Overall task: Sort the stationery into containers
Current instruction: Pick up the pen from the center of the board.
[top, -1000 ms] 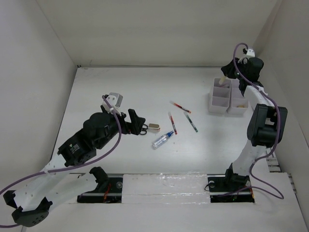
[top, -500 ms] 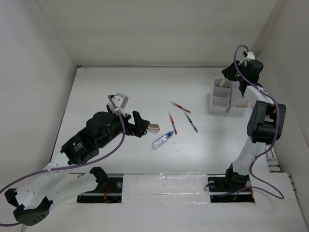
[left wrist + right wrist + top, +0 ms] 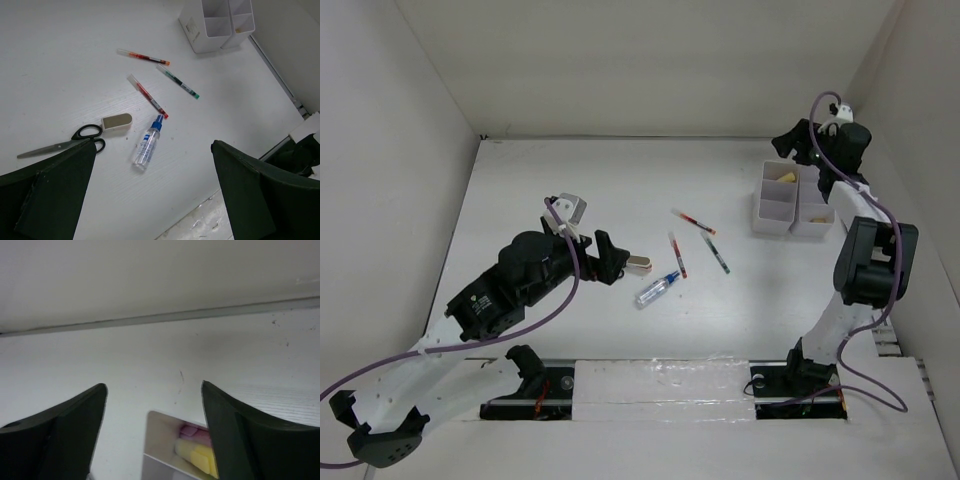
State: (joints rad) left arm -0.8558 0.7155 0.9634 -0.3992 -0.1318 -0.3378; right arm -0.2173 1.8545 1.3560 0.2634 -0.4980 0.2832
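My left gripper (image 3: 607,258) (image 3: 154,149) hangs open over the black-handled scissors (image 3: 60,144), which the top view mostly hides. Beside them lie a beige eraser (image 3: 639,264) (image 3: 116,121) and a clear blue-capped bottle (image 3: 657,290) (image 3: 145,148). Two red pens (image 3: 694,221) (image 3: 677,255) and a green pen (image 3: 716,253) lie mid-table. My right gripper (image 3: 792,146) (image 3: 154,387) stands open and empty above the far end of the left container (image 3: 770,222) (image 3: 159,440). In that container lie a yellow highlighter (image 3: 197,456) and a pink highlighter (image 3: 189,430). The second container (image 3: 813,224) adjoins it.
White walls close off the table at the left, back and right; the back wall's foot (image 3: 150,319) runs just beyond the containers. A taped strip (image 3: 660,385) lies along the near edge between the arm bases.
My right gripper has opened; the yellow highlighter it held upright now lies in the left container. The left gripper moved forward over the scissors, then stayed still.
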